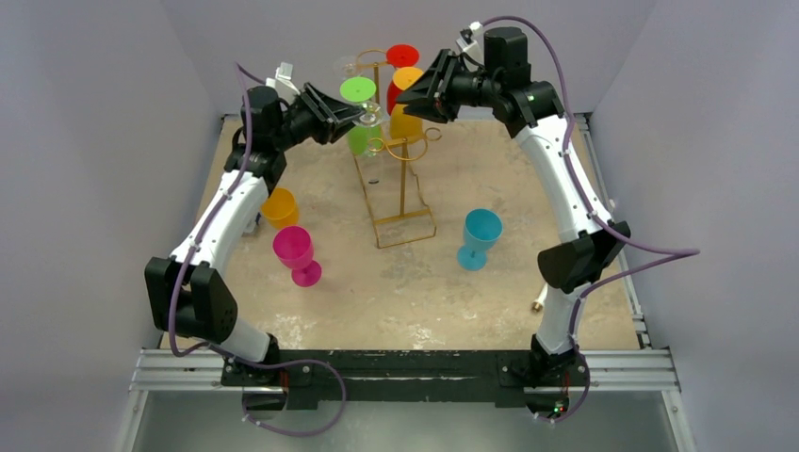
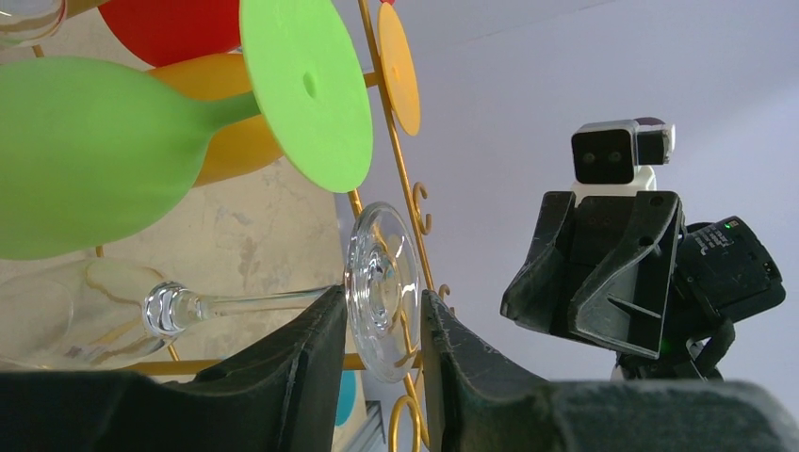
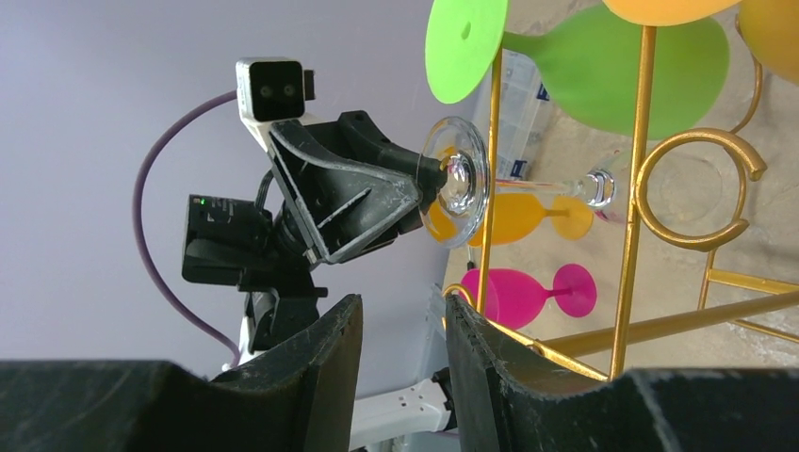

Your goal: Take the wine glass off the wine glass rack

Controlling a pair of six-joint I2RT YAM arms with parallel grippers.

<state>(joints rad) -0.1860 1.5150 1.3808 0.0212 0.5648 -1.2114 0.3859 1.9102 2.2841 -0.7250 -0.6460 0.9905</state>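
Clear wine glass (image 2: 168, 309): round foot inside left pincer (image 2: 379, 315), grip uncertain; right pincer (image 3: 400, 315) apart, empty.

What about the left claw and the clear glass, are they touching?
Hard to tell. In the left wrist view, the left claw is closing on the clear glass's round foot from both sides.

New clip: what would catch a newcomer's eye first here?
The gold wine glass rack at the table's back centre is hung with bright glasses, the green glass being the most vivid. Next comes the left tool, its fingers on either side of the foot of the clear wine glass on the rack. The right tool faces it, empty, from the rack's other side.
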